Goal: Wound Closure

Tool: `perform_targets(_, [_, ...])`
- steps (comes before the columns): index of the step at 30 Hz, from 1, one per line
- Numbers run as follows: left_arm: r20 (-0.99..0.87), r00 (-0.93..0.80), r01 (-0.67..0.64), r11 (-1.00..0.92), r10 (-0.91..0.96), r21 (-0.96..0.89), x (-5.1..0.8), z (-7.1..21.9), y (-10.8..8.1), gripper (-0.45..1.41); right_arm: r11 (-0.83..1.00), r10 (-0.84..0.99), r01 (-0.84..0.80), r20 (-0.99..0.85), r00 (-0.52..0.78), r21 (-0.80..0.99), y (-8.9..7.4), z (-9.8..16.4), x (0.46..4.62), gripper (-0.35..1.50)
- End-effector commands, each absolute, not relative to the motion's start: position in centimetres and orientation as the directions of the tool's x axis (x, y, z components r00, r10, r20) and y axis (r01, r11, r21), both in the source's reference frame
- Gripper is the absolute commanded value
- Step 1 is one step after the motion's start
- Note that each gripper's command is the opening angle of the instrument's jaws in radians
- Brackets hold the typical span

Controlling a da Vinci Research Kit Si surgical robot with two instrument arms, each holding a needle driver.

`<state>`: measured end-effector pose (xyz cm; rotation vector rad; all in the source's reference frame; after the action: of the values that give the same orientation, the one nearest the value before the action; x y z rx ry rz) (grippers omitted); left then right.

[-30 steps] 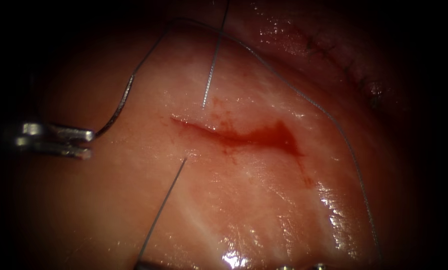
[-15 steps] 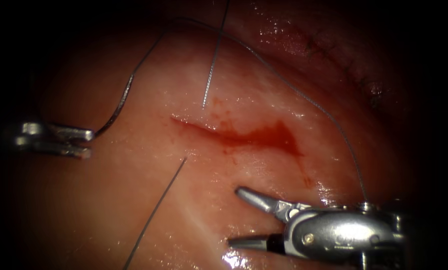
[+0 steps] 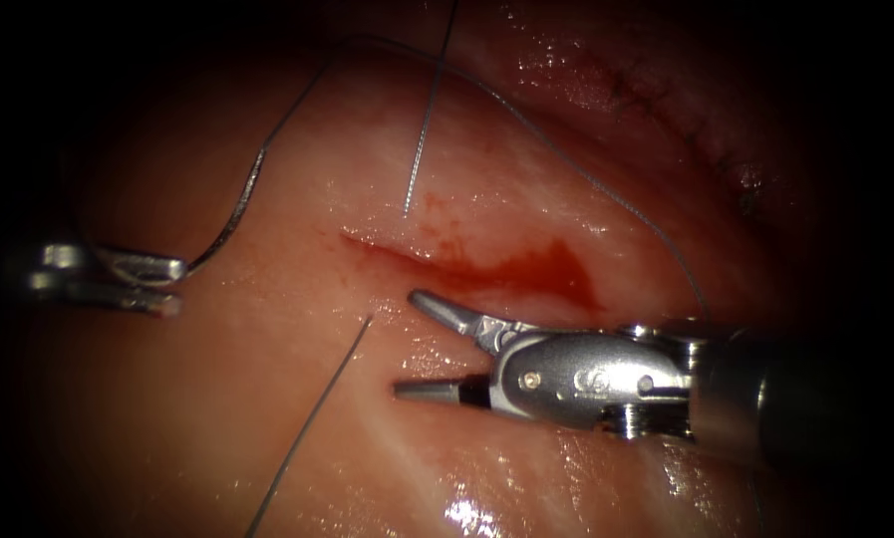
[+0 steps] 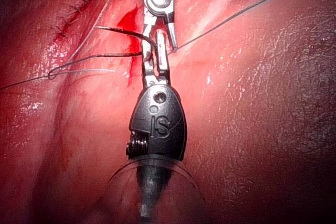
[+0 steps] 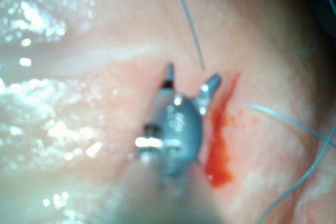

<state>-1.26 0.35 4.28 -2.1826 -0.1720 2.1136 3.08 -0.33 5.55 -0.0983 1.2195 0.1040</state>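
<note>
**Right tool open beside the cut, needle held off to the left**

Nearest, the glistening pale-pink slab of tissue (image 3: pixel 217 418) carries a thin grey thread (image 3: pixel 307 423) that runs up to a spot just left of the cut's near lip.

The right tool (image 3: pixel 407 344) (image 5: pixel 191 76), a steel needle driver, hovers over that lip with its jaws spread wide and nothing between them.

Just beyond lies the narrow open cut (image 3: pixel 397 254), with red fluid (image 3: pixel 546 274) pooled at its right end.

Well left of the cut, the left tool (image 3: pixel 172 284) (image 4: pixel 159 38), a matching steel driver, grips the dark curved needle (image 3: pixel 237 209) (image 4: pixel 123 31) around its middle. The needle is clear of the tissue.

Farthest back, thread arcs from the needle across to the right.
</note>
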Motion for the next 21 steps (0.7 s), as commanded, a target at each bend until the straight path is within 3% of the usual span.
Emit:
perform_targets(1, [-0.988, 0.033, 0.014, -0.988, 0.153, -0.152, -1.30, 4.35, 0.29, -0.45, 0.992, 0.026, -0.128, -0.942, 0.335, -0.018, -0.35, 5.62, 3.21, 1.26])
perform_targets(11, [-0.988, 0.033, 0.014, -0.988, 0.153, -0.152, -1.30, 4.35, 0.29, -0.45, 0.993, 0.032, -0.121, -0.938, 0.345, -0.011, -0.29, 5.65, 3.44, 1.11])
perform_targets(14, [-0.988, 0.033, 0.014, -0.988, 0.153, -0.152, -1.30, 4.35, 0.29, -0.45, 0.993, 0.031, -0.117, -0.940, 0.340, -0.009, -0.30, 5.64, 3.46, 0.98])
perform_targets(15, [-0.988, 0.032, 0.014, -0.988, 0.153, -0.152, -1.30, 4.35, 0.29, -0.45, 0.994, 0.031, -0.110, -0.941, 0.338, -0.007, -0.30, 5.64, 3.46, 0.79])
perform_targets(16, [-0.988, 0.032, 0.014, -0.988, 0.153, -0.152, -1.30, 4.35, 0.29, -0.45, 0.995, 0.031, -0.098, -0.942, 0.335, -0.003, -0.30, 5.63, 3.44, 0.46])
perform_targets(17, [-0.988, 0.028, 0.010, -0.988, 0.152, -0.152, -1.30, 4.35, 0.28, -0.45, 0.996, 0.030, -0.085, -0.943, 0.332, 0.002, -0.30, 5.60, 3.38, -0.35])
perform_targets(21, [-0.988, 0.028, 0.009, -0.988, 0.152, -0.152, -1.30, 4.35, 0.28, -0.45, 0.997, 0.020, -0.071, -0.945, 0.326, -0.004, -0.33, 5.50, 3.29, -0.35])
